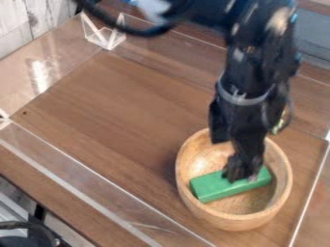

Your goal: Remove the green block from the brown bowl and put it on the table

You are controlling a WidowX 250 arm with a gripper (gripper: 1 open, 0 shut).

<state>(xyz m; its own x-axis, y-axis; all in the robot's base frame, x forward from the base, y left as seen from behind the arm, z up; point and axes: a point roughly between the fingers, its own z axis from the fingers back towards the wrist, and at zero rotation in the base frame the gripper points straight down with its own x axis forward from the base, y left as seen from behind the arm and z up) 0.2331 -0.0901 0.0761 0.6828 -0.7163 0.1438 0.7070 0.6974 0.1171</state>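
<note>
Black and blurred, the claw (pixel 245 166) reaches down into the bowl (pixel 234 188), and we see it only from the one camera. Its fingers (pixel 241 159) stand spread wide, one low over the block (pixel 231 182), the other hard to pick out against the arm. We cannot tell whether a fingertip touches the block or hangs just above it; nothing is gripped.

Lying flat on the bowl's floor, the block sits slightly toward the near-left side, its long edge slanting up to the right. The thick rim rings it all round, so the rim is the one thing standing close about the claw.

We see the bowl at the near right of the table (pixel 129 106), close to the clear wall (pixel 77 178) along the front edge and to the right edge. Left of the bowl and behind it, the dark wood lies bare and broad. At the far left corner a small clear stand (pixel 103 31) sits well apart from the arm.
</note>
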